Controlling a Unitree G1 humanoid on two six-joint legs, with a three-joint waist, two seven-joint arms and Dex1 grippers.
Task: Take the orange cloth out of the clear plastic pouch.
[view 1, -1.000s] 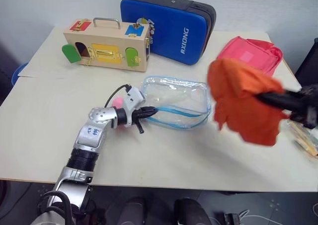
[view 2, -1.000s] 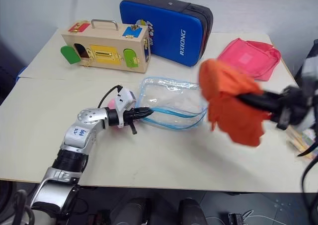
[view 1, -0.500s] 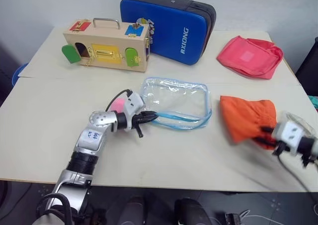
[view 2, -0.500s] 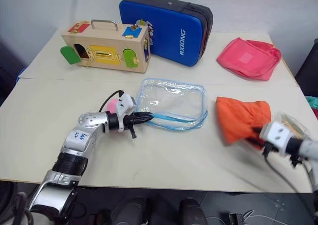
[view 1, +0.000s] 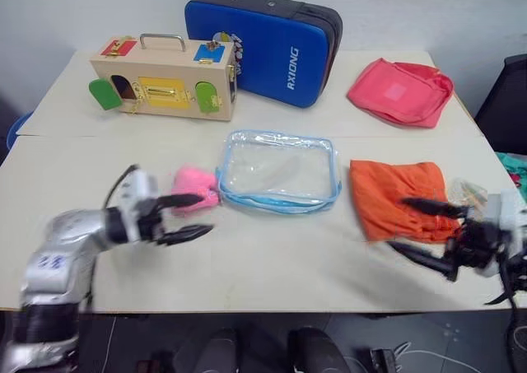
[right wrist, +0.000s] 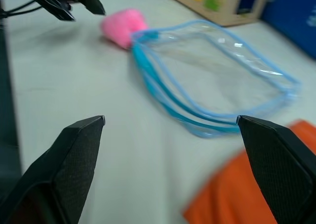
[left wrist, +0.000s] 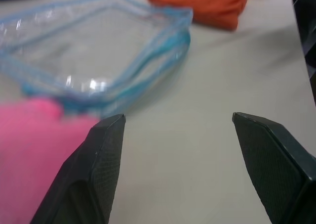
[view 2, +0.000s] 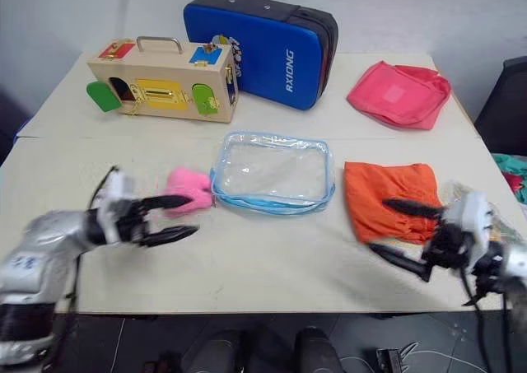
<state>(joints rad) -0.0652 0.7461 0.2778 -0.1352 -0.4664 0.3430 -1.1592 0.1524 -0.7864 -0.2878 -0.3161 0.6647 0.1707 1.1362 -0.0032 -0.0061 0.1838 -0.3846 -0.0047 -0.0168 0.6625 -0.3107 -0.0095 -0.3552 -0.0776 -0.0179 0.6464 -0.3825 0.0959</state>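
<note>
Currently, we recorded:
Orange cloth point(view 1: 395, 198): lay flat on tabletop point(view 1: 272, 258), beside clear plastic pouch point(view 1: 278, 169).
Left gripper point(view 1: 191, 217): fingers apart, empty.
Right gripper point(view 1: 412, 225): fingers apart, empty.

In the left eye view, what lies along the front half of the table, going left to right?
Left gripper → pink plush toy → clear plastic pouch → orange cloth → right gripper.
</note>
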